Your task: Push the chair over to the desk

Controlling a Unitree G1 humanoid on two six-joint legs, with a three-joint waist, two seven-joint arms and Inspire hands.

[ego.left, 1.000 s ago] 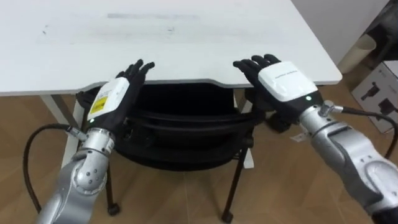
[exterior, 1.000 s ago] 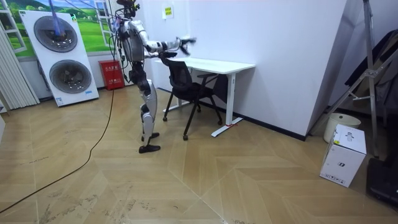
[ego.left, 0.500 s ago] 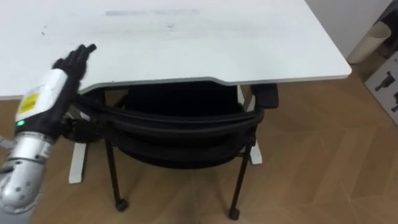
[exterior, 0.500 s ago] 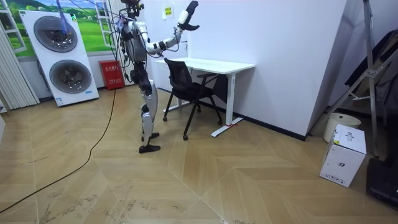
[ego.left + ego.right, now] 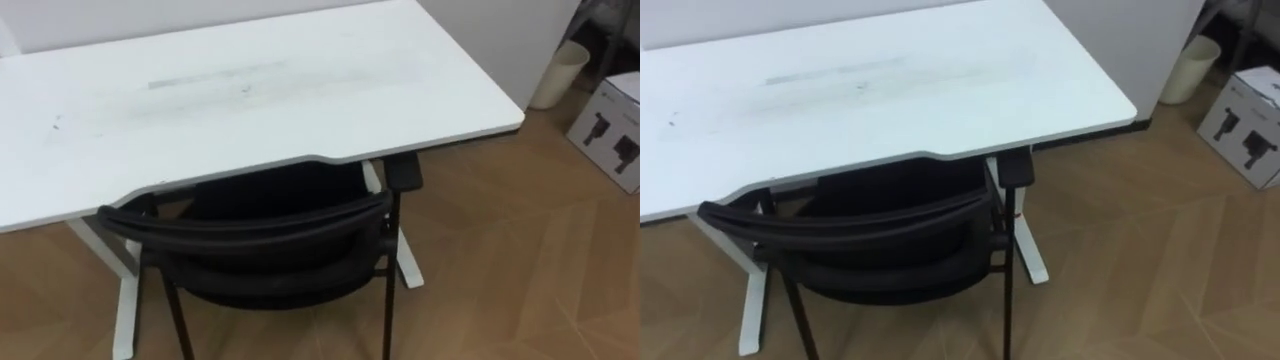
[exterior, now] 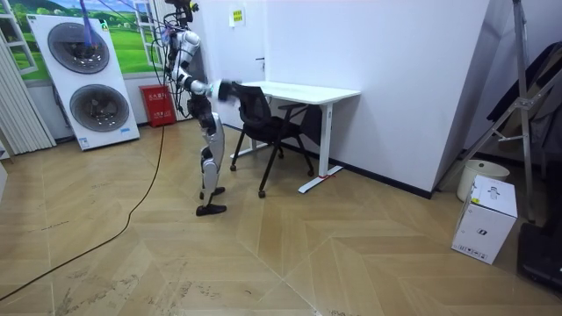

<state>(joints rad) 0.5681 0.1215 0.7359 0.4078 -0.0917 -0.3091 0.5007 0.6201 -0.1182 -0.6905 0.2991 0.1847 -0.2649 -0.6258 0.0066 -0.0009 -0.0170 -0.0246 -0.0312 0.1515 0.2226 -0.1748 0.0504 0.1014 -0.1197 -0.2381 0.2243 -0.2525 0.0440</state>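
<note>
Head views: black chair (image 5: 250, 235) sits in the lower centre of the frame, its seat under the front edge of the white desk (image 5: 250, 100). The curved backrest lies just in front of that edge. One armrest, right of centre, is tucked beneath the desktop. The desk fills the upper left and centre of the frame. A cardboard box (image 5: 612, 130) stands on the wooden floor at the right edge, with a pale cylindrical bin (image 5: 555, 72) above it in the upper right corner.

Room view: robot stands upright behind the chair, in the upper left of the frame, facing the desk. Right hand (image 6: 225, 90) is held forward, level with the top of the backrest and close to it; contact cannot be confirmed, and whether the hand is released or clenched cannot be told. Two stacked washing machines (image 6: 83, 83) stand at the far left
</note>
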